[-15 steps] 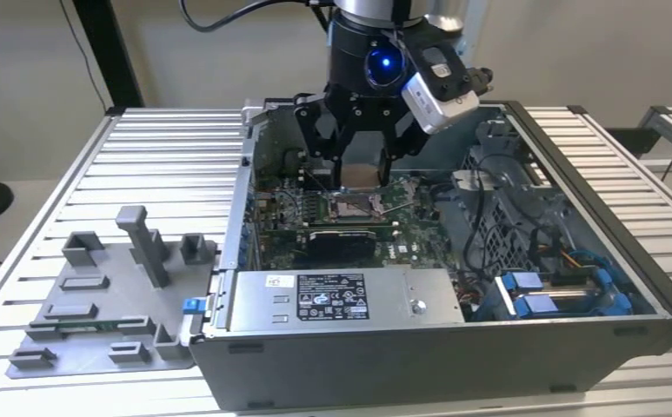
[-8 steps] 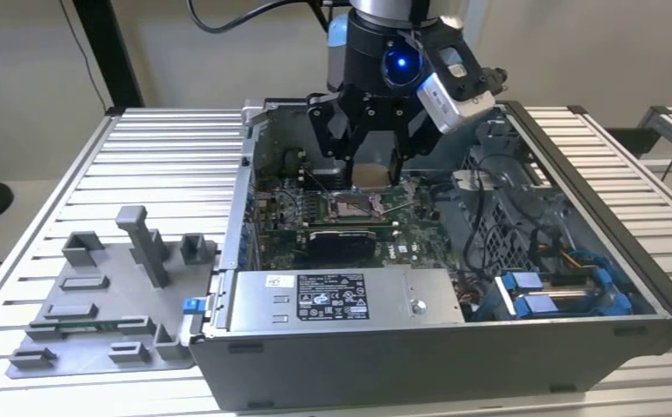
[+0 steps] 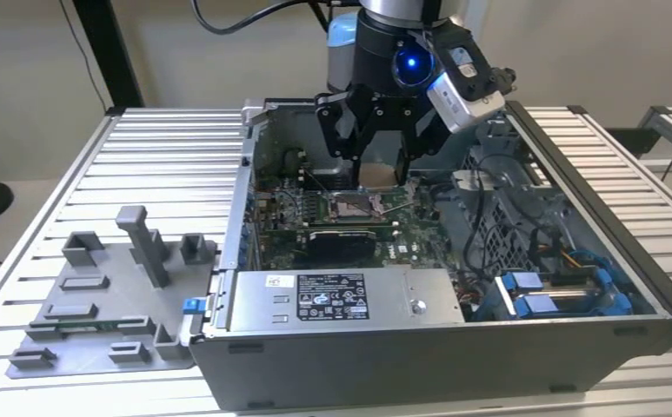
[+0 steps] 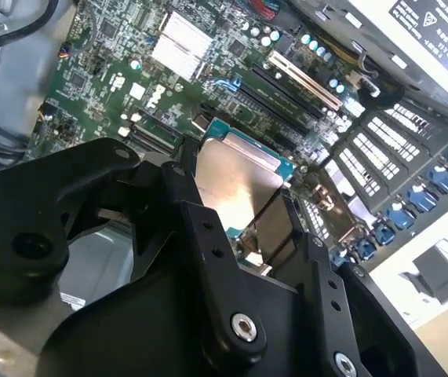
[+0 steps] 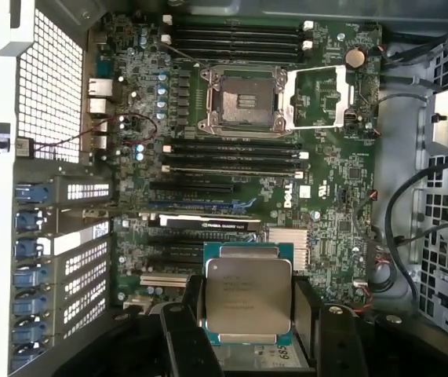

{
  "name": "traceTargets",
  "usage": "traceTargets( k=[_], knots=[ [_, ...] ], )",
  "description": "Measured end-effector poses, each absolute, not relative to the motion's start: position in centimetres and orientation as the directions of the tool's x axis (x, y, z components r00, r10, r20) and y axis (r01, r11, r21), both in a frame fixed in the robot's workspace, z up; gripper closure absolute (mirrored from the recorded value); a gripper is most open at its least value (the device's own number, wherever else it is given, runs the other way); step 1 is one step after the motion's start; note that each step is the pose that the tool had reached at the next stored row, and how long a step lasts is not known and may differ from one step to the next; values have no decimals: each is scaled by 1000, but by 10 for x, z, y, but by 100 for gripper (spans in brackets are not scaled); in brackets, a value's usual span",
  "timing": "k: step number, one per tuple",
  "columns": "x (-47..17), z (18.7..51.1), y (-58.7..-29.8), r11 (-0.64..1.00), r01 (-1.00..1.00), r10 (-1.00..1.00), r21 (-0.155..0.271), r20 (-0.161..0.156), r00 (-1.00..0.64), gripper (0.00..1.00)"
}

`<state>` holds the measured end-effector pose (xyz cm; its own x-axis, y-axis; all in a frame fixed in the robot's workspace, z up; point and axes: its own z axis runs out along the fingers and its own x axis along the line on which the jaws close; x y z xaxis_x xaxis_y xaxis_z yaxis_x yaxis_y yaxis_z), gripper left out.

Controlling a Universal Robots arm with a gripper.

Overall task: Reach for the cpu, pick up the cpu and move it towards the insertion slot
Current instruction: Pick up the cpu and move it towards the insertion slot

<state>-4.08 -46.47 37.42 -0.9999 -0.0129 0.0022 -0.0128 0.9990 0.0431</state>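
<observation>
My gripper (image 3: 377, 172) hangs inside the open computer case, shut on the cpu (image 3: 374, 176), a thin square chip with a pale silvery top and a green rim. In both wrist views the cpu (image 5: 247, 294) (image 4: 235, 177) sits flat between the black fingers (image 5: 183, 334), held by two opposite edges above the green motherboard. The insertion slot (image 5: 243, 100) (image 3: 351, 206) is a square socket with a shiny metal frame, a dark centre and its lid swung open to one side. In the exterior view it lies just below and in front of the held chip.
The case walls (image 3: 241, 200) surround the board. A power supply (image 3: 336, 297) sits at the front, and cables (image 3: 509, 195) and blue drive clips (image 3: 544, 291) at the exterior view's right. A grey fixture plate (image 3: 103, 304) with blocks lies on the slatted table at the exterior view's left.
</observation>
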Motion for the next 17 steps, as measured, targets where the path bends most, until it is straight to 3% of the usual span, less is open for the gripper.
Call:
traceTargets(
  k=[9, 17],
  knots=[
    [-41, 374, -462, 999, -13, -13, 43, 2, -1000, 100],
    [-41, 374, -443, 999, -13, -13, 43, 2, -1000, 100]
  ],
)
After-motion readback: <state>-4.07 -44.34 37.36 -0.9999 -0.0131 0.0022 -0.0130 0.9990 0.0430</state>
